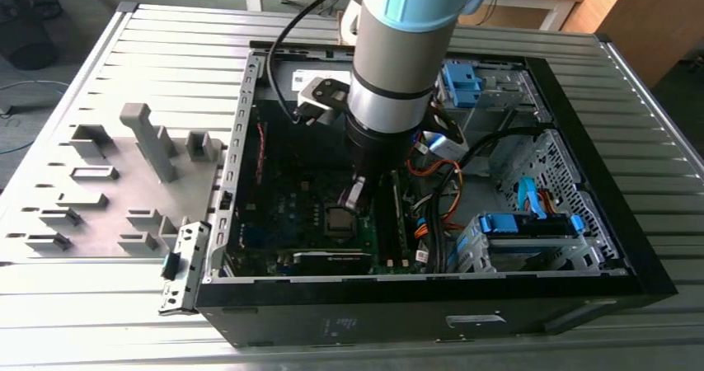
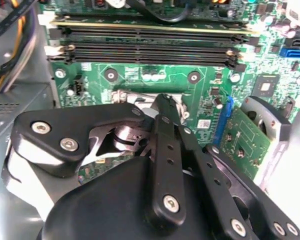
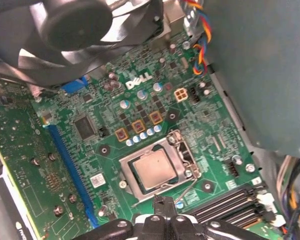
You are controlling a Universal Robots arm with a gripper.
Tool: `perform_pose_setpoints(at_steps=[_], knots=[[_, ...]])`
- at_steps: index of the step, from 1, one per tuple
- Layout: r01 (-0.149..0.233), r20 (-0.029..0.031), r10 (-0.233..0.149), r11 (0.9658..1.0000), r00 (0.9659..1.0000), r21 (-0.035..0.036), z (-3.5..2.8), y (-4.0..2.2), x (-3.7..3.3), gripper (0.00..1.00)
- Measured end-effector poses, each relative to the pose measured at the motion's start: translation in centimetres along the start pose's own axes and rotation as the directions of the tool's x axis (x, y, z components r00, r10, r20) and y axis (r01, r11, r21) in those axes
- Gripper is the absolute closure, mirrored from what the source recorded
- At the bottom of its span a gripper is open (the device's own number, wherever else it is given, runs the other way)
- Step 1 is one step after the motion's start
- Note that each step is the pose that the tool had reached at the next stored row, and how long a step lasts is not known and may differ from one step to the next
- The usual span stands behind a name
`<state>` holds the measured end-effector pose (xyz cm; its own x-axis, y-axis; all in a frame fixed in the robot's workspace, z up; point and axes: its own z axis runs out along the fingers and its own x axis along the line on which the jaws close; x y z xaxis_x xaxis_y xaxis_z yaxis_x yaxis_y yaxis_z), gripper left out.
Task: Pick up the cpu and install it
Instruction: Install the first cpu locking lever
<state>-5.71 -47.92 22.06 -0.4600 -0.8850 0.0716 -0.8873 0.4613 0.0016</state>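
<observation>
The big black open-sided metal computer case [image 1: 616, 223] lies flat on the ribbed grey aluminium table [image 1: 66, 305], and the thick silver-and-blue robot arm [image 1: 396, 49] reaches down into it over the one green circuit-covered motherboard [image 3: 200, 125]. Four long black memory slots [image 2: 150, 42] run across the board in the second wrist view. The black linkage gripper [image 2: 162, 107] hovers just above the hollow metal socket frame [image 3: 187, 155], and its jaws stand shut on nothing. One small square silvery-grey cpu [image 3: 152, 167] lies flat inside that frame, apart from the gripper's tip. I'd judge it light, stiff and thin, slick on its metal top and fragile on its underside, so it wants taking by two opposite edges, gently, kept level
</observation>
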Motion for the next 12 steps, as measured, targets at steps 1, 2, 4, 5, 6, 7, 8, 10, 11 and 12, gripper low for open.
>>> perform_pose_setpoints(at_steps=[1,2,4,5,6,7,8,10,11,12], knots=[[0.0,-0.0024,0.0,1.0,1.0,0.0013,0.08,-0.02,0.04,0.89],[0.0,-0.005,0.0,1.0,1.0,0.0026,0.14,-0.03,0.05,0.89],[-0.001,-0.0063,0.001,1.0,1.0,0.0031,0.18,-0.04,0.06,0.89],[-0.002,-0.0063,0.002,1.0,1.0,0.0031,0.22,-0.04,0.05,0.89],[-0.006,-0.0063,0.006,1.0,1.0,0.0029,0.26,-0.04,0.05,0.89],[-0.013,-0.0064,0.013,0.9999,0.9999,0.0024,0.29,-0.05,0.04,0.89],[-0.022,-0.0065,0.022,0.9998,0.9997,0.0018,0.33,-0.06,0.03,0.89],[-0.037,-0.0065,0.037,0.9993,0.9993,0.0007,0.38,-0.1,0.01,0.89],[-0.044,-0.0066,0.044,0.999,0.999,0.0002,0.4,-0.12,-0.01,0.89],[-0.05,-0.0065,0.05,0.9987,0.9987,-0.0003,0.42,-0.15,-0.02,0.89]])
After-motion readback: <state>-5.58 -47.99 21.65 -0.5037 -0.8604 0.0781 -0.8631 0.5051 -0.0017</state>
